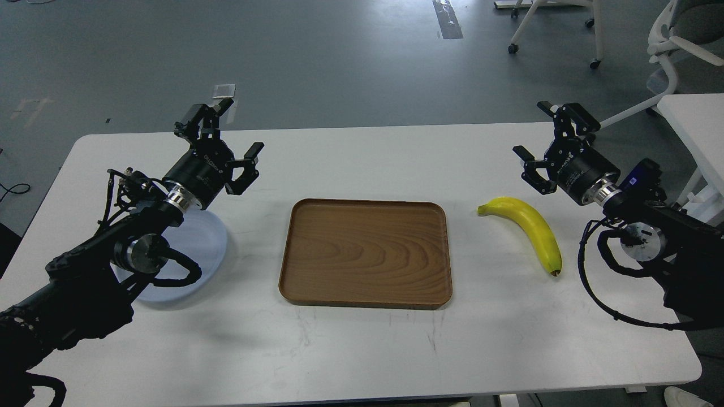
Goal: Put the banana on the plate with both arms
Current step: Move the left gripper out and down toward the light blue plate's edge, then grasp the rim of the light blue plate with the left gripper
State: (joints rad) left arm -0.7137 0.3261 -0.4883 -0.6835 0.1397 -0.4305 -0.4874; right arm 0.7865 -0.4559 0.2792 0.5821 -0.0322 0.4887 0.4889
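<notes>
The yellow banana (531,228) lies on the white table (362,158) right of the tray, green stem toward the tray, dark tip toward me. The pale blue-grey plate (206,240) sits at the left, partly hidden under my left arm. My left gripper (223,138) is open and empty, raised above the table beyond the plate. My right gripper (547,140) is open and empty, raised above the table just beyond and right of the banana's stem end.
A brown rectangular wooden tray (365,252) lies empty at the table's middle, between plate and banana. Another white table (693,127) and office chairs (673,39) stand at the far right on the grey floor.
</notes>
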